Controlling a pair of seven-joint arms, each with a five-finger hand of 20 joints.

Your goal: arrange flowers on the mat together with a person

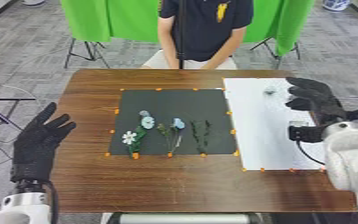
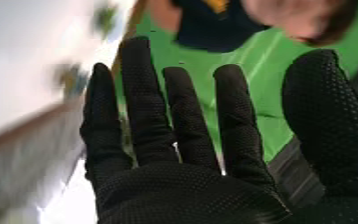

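In the head view, the right hand (image 1: pixel 312 96) is open above the white sheet (image 1: pixel 260 130) at the table's right. The right wrist view has the same hand (image 2: pixel 180 185) with straight, spread fingers and nothing held. My left hand (image 1: pixel 39 145) is open off the table's left edge. On the dark mat (image 1: pixel 162 102) lie a white flower (image 1: pixel 129 137), a pale blue flower (image 1: pixel 147 122), another blue flower (image 1: pixel 178 123) with thin stems, and green leafy stems (image 1: pixel 202 135). A small sprig (image 1: pixel 270 90) lies on the white sheet near its far end.
Brown wooden table (image 1: pixel 87 115) with orange tabs around mat and sheet. Beyond the far edge hangs a green cloth (image 1: pixel 127 20).
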